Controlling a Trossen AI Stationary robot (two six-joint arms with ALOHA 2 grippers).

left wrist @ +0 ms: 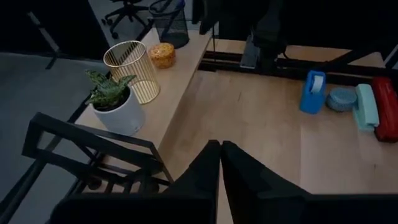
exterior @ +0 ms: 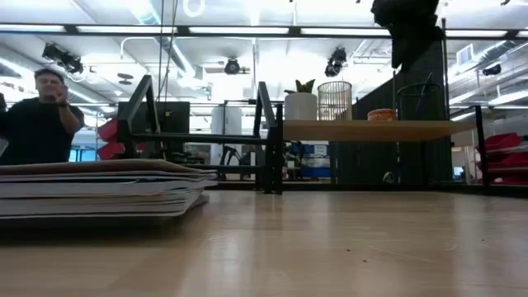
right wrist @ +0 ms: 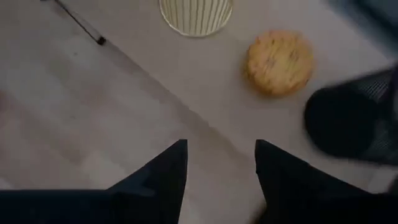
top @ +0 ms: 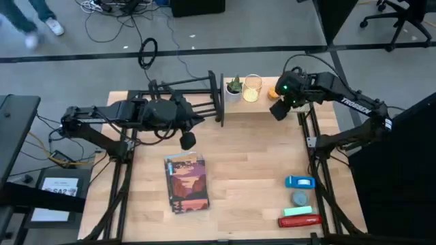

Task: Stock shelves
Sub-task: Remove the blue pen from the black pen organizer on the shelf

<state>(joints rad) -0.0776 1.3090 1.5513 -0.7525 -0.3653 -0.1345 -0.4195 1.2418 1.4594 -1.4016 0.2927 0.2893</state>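
The wooden worktop [top: 252, 170] carries 2 shelves along its far edge: the black rack [top: 194, 95] and, beside it, the plank shelf [top: 310, 102], already stocked with a potted plant [top: 234, 87], a wire basket [top: 253, 88] and an orange round item [top: 276, 91], likely grouped there to leave the front clear. The right gripper [right wrist: 217, 165] hovers above the plank shelf near the orange item, fingers apart and empty. The left gripper [left wrist: 221, 163] sits over the worktop by the rack, fingers closed on nothing.

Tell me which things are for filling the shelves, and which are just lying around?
For the job: black rack, wooden shelf, potted plant, gold wire cup, orange puck, books, tape dispenser, red stapler, left gripper, right gripper.

Lying about: cables, office chairs.
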